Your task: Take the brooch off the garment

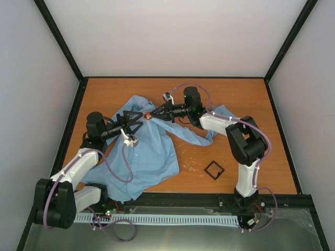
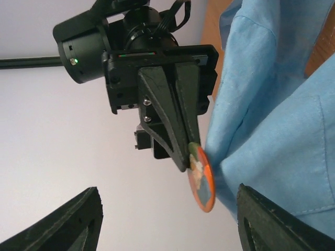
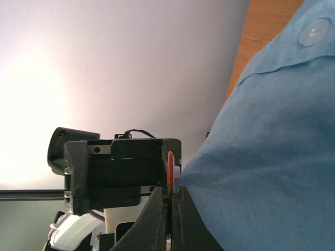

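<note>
The brooch is a small round disc with an orange rim, held up above the table against a fold of the light blue garment. My right gripper is shut on the brooch's upper edge. In the right wrist view the brooch shows edge-on, rising from between my right gripper with the garment pressed against it. In the left wrist view my left gripper stands open, one finger on each side of the brooch, touching neither it nor the cloth.
A small black hollow square frame lies on the wooden table in front of the right arm. The garment spreads over the table's left and middle. A pale shirt button shows on the cloth. Walls enclose the table.
</note>
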Robot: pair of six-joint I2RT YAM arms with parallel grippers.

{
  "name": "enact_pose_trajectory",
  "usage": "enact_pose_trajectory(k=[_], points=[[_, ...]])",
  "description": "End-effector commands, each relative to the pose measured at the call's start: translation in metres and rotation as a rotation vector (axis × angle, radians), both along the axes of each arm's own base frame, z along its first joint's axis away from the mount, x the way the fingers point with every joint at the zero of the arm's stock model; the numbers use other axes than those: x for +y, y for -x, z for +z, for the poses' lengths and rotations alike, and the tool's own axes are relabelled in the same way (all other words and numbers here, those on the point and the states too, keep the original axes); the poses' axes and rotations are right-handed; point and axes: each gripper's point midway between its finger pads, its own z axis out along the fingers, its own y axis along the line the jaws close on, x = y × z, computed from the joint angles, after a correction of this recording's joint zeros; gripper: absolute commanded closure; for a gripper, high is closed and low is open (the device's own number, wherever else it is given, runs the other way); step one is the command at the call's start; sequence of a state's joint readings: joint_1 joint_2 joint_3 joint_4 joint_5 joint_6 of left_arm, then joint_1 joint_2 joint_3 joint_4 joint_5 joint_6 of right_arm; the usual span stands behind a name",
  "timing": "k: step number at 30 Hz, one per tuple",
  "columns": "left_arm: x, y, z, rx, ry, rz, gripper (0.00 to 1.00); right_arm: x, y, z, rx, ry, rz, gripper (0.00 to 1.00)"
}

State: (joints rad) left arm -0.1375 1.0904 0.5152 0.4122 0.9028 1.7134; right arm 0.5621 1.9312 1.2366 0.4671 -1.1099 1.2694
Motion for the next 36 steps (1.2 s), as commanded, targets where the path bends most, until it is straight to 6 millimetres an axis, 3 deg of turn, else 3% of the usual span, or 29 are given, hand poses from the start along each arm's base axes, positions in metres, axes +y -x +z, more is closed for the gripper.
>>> enact_pose_trajectory(k=[1, 16, 28, 33, 36], points=[[-0.003, -0.002, 0.003, -0.1, -0.041, -0.025, 0.31, 0.007, 0.004, 0.02, -0.03, -0.06, 0.012, 0.97], [0.0, -0.018, 0.011, -0.199, -0.029, 0.033, 0.69, 0.016, 0.009, 0.025, -0.06, -0.042, 0.019, 0.97], [0.002, -0.019, -0.001, -0.16, -0.026, 0.045, 0.69, 0.028, 0.009, 0.039, -0.048, -0.1, 0.015, 0.97], [0.004, -0.022, 0.015, -0.139, 0.026, 0.081, 0.92, 0.028, 0.008, 0.033, -0.046, -0.079, 0.012, 0.97], [0.007, -0.024, 0.021, -0.104, 0.053, 0.108, 0.99, 0.028, 0.006, 0.029, -0.044, -0.065, 0.003, 0.97]])
